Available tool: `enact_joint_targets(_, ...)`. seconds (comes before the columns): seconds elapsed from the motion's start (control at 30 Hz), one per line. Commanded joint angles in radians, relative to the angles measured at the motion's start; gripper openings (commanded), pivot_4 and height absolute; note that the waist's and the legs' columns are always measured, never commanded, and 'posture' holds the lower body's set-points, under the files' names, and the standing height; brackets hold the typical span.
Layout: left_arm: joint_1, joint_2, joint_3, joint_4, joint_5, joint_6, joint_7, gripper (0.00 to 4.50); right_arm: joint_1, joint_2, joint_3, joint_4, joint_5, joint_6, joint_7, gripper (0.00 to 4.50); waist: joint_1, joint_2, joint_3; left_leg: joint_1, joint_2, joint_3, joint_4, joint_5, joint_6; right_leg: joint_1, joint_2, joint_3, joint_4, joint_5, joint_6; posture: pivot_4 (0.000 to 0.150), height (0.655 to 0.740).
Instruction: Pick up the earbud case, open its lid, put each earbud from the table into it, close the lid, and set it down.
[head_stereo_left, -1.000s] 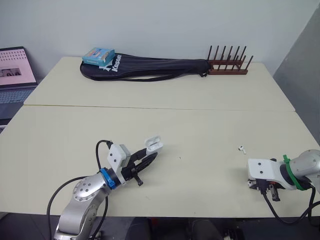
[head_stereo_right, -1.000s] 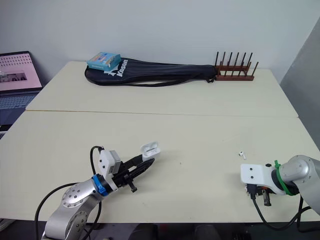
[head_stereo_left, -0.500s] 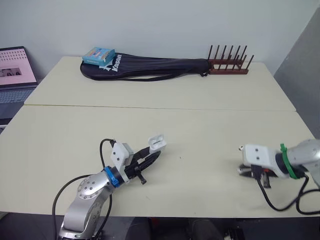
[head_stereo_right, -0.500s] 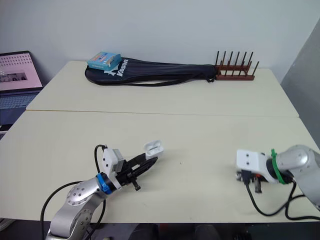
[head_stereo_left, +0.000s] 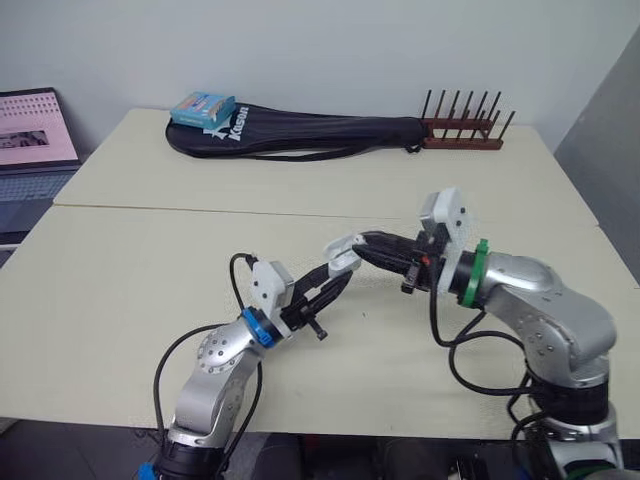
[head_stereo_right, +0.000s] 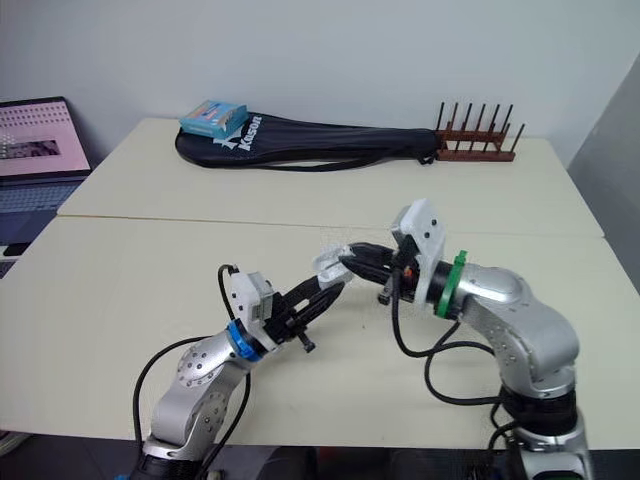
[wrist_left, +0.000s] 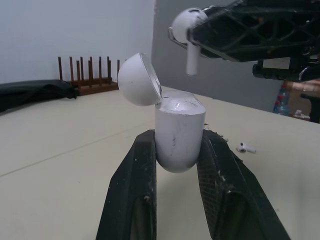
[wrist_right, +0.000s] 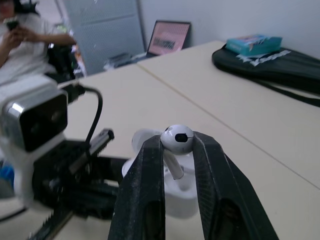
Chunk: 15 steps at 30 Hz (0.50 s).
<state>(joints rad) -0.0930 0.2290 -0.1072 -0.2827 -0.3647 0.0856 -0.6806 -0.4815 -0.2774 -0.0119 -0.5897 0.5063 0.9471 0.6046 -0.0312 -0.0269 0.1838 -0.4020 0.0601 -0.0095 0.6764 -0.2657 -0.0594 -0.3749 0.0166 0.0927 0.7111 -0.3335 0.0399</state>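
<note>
White earbud case (wrist_left: 178, 134) (lid (wrist_left: 139, 80) hinged open) looks smooth and rounded.

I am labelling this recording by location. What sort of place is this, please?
Probably an office or lab room: plain tables pushed together, an open laptop at the side, and a seated person in the background.

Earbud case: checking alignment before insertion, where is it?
Centre of the head views: the earbud case sits lid-open in the left gripper, just below the earbud pinched by the right gripper.
</note>
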Motion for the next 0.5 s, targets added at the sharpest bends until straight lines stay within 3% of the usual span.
enact_joint_targets(0.03, -0.012, -0.013, -0.01, -0.014, 0.014, -0.037, 0.015, 0.75, 0.012, 0.028, 0.0, -0.028, 0.02, -0.026, -0.061, 0.42, 0.0, 0.0, 0.0, 0.0, 0.0, 0.0, 0.0, 0.0, 0.0, 0.0, 0.0, 0.0, 0.0, 0.0, 0.0, 0.15, 0.7087)
enact_joint_targets(0.5, -0.023, -0.039, -0.022, -0.008, 0.034, -0.055, 0.049, 0.75, 0.078, 0.041, 0.095, -0.047, 0.036, -0.058, -0.128, 0.42, -0.002, 0.0, 0.0, 0.0, 0.0, 0.0, 0.0, 0.0, 0.0, -0.001, 0.001, 0.0, 0.001, 0.0, 0.0, 0.15, 0.7087)
